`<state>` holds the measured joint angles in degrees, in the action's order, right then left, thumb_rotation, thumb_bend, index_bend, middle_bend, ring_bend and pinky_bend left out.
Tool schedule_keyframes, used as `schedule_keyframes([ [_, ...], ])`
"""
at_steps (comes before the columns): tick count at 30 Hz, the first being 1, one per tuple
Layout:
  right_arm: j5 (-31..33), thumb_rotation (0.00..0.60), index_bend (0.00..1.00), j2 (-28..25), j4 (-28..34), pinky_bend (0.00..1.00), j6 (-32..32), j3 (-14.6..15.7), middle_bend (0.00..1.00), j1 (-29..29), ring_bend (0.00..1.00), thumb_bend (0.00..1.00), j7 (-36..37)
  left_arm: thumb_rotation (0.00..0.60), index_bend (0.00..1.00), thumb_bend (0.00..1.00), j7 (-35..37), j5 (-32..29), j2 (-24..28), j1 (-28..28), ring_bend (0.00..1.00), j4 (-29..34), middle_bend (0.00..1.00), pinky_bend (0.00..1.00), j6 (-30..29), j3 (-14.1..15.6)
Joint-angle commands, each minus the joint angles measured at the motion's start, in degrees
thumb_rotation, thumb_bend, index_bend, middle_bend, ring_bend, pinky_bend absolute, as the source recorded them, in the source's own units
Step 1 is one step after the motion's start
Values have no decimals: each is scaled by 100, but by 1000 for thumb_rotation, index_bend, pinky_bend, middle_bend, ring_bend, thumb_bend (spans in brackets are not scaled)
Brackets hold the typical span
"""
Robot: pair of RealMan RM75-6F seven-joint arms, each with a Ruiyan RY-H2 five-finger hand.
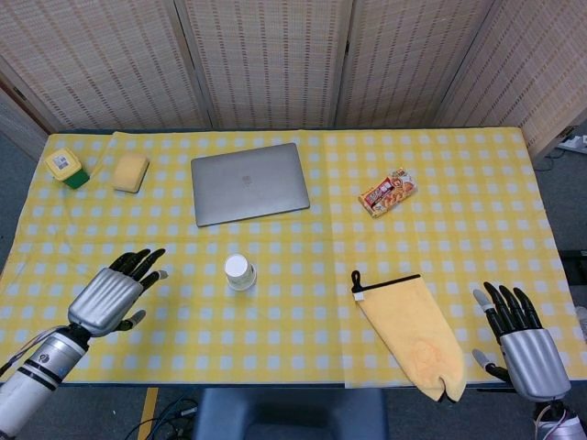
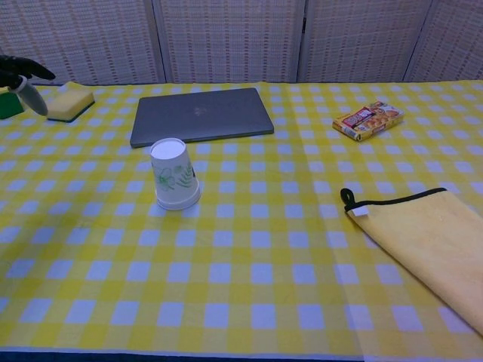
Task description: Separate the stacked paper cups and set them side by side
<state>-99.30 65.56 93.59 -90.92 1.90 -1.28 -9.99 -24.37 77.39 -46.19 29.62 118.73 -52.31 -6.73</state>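
The stacked paper cups (image 1: pixel 239 271) (image 2: pixel 174 175) stand upside down on the yellow checked tablecloth, white with a green leaf print. My left hand (image 1: pixel 112 294) hovers over the table left of the cups, fingers spread and empty; only its fingertips (image 2: pixel 21 74) show at the chest view's left edge. My right hand (image 1: pixel 519 342) is at the table's front right corner, fingers apart, holding nothing, well away from the cups.
A closed grey laptop (image 1: pixel 249 181) lies behind the cups. A yellow cloth (image 1: pixel 410 333) lies front right, a snack packet (image 1: pixel 387 192) further back. A yellow sponge (image 1: pixel 131 171) and a green-yellow container (image 1: pixel 66 168) sit at the back left.
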Motion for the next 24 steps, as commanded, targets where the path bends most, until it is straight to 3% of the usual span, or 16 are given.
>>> schedule_keyframes([
  [1, 60, 600, 0, -14, 11, 0, 52, -22, 0, 29, 0, 195, 24, 600, 243, 335, -640, -1049, -172, 761, 0, 149, 0, 157, 645, -307],
  [15, 103, 600, 0, -136, 42, 0, 142, -12, 0, 106, 0, 195, 238, 600, 219, 335, -1860, -3612, -1135, 2487, 0, 33, 0, 157, 674, -193],
  [24, -29, 600, 0, -233, 22, 0, 10, 55, 0, 75, 0, 195, 460, 600, 207, 335, -2068, -4716, -1721, 3343, 0, -401, 0, 157, 484, -70],
])
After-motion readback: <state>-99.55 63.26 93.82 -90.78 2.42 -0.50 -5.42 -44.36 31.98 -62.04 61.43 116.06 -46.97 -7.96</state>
